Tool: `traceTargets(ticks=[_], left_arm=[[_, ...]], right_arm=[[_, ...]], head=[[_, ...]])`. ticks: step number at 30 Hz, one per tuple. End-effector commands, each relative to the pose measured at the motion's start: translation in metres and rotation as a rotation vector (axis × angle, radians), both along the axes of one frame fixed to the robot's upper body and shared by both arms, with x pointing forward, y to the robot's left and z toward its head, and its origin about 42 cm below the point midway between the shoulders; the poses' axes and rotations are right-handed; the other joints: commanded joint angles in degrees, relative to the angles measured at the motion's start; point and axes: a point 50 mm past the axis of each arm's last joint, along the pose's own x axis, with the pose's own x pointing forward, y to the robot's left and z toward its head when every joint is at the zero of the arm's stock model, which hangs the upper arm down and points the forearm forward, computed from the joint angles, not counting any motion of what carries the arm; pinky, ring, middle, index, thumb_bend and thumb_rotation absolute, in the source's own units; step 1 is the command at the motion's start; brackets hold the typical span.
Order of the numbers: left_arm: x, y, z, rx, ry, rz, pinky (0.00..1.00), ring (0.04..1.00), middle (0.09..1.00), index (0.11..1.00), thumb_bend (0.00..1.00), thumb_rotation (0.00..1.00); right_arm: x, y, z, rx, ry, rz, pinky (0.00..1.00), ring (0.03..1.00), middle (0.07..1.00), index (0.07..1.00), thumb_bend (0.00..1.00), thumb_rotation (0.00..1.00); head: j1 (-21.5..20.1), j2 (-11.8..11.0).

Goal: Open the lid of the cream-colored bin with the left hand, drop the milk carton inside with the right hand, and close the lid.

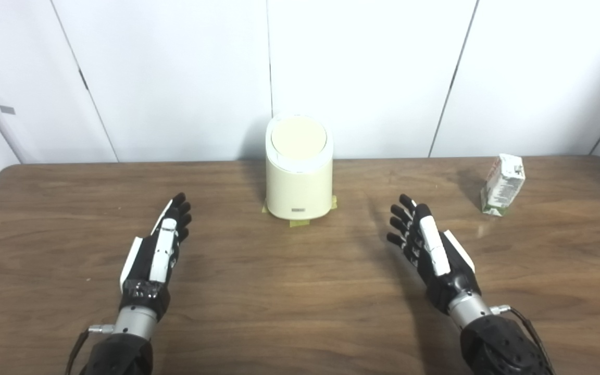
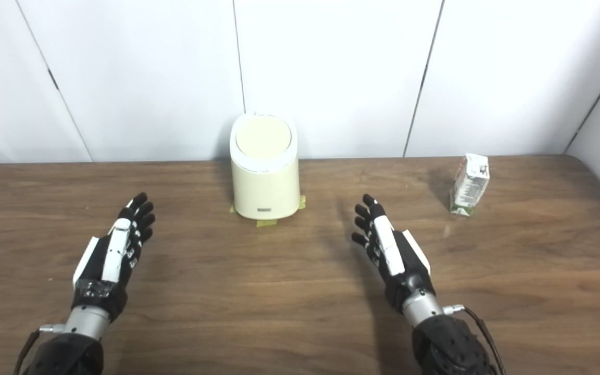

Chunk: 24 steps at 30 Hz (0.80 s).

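Note:
The cream-colored bin stands at the back middle of the wooden table, its round lid lying flat and closed. A white and green milk carton stands upright at the back right. My left hand hovers over the table in front and to the left of the bin, open, fingers stretched forward. My right hand is open too, fingers spread, in front and to the right of the bin and well short of the carton. Neither hand touches anything.
Small strips of yellow tape mark the bin's base. White wall panels rise right behind the table's far edge. The bin and carton are about two bin-widths apart.

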Motion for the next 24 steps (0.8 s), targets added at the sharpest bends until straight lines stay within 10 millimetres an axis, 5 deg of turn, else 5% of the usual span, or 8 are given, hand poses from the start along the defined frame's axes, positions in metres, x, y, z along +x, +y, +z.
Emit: traceTargets(ticks=[1,22,24], left_arm=[[0.0092,-0.0037,0.0149,0.002,-0.067,-0.009,0.98,0.973,0.969,0.976,0.44,1.0],[0.0114,-0.0013,0.0147,0.028,-0.058,-0.029,0.99,0.976,0.973,0.989,0.46,1.0],[0.0133,-0.0012,0.0178,0.053,-0.063,-0.034,0.97,0.97,0.972,0.994,0.5,0.93]], right_arm=[[0.0091,0.0029,0.0217,0.021,-0.114,0.002,0.94,0.972,0.972,0.996,0.63,1.0],[0.0096,0.0041,0.0209,0.016,-0.12,-0.015,0.92,0.973,0.977,0.995,0.57,1.0],[0.0109,0.003,0.0192,0.02,-0.121,-0.014,0.92,0.973,0.977,0.994,0.58,1.0]], head=[[0.01,0.05],[-0.32,-1.46],[-0.43,-1.78]])
